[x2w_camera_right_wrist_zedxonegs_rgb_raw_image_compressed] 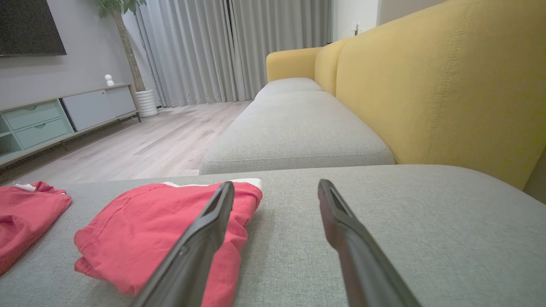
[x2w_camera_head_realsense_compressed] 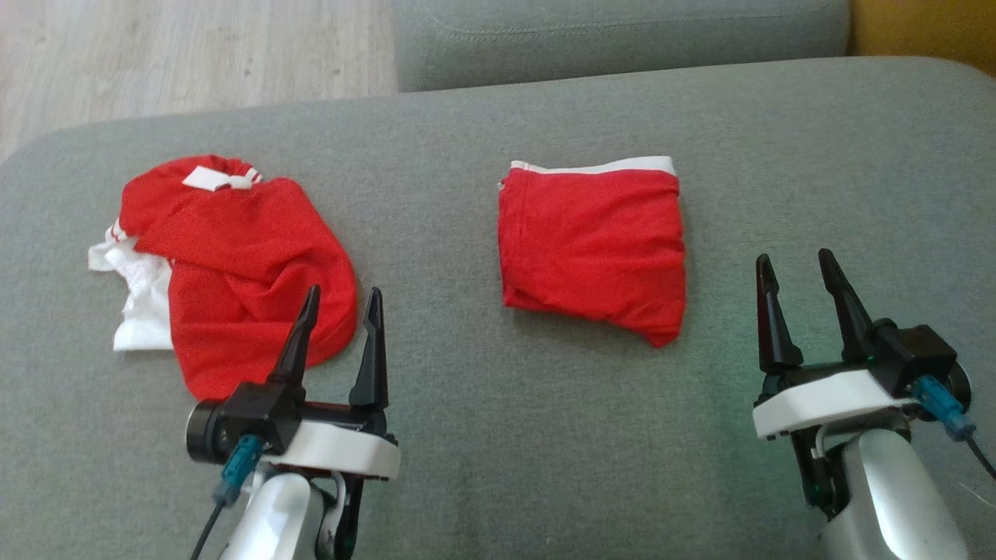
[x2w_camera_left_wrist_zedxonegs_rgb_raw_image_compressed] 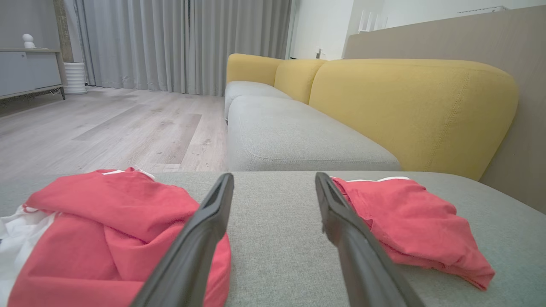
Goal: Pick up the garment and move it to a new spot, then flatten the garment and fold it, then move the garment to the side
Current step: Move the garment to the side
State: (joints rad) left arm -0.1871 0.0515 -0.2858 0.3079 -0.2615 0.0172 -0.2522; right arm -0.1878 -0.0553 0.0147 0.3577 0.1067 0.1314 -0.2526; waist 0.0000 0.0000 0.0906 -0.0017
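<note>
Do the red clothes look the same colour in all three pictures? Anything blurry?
Head view: folded garment deep red, picture soft, greenish tint beside the right gripper. Left wrist view: crumpled garment paler, pinkish; near fingers blurred. Right wrist view: same pinkish cast, fingers blurred.

Soft even daylight; faint shadow under folded red fabric garment (x2w_camera_head_realsense_compressed: 591, 241). Head view slightly soft; wrist views stretched at edges

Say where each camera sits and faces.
Head view: above, looking down on the grey cushion, crumpled garment and folded garment; left gripper and right gripper show.
Left wrist view: low over the cushion, facing along the sofa between both garments; own fingers show.
Right wrist view: right of the folded garment, facing likewise; own fingers show.
Shared: wrist views see both garments.
</note>
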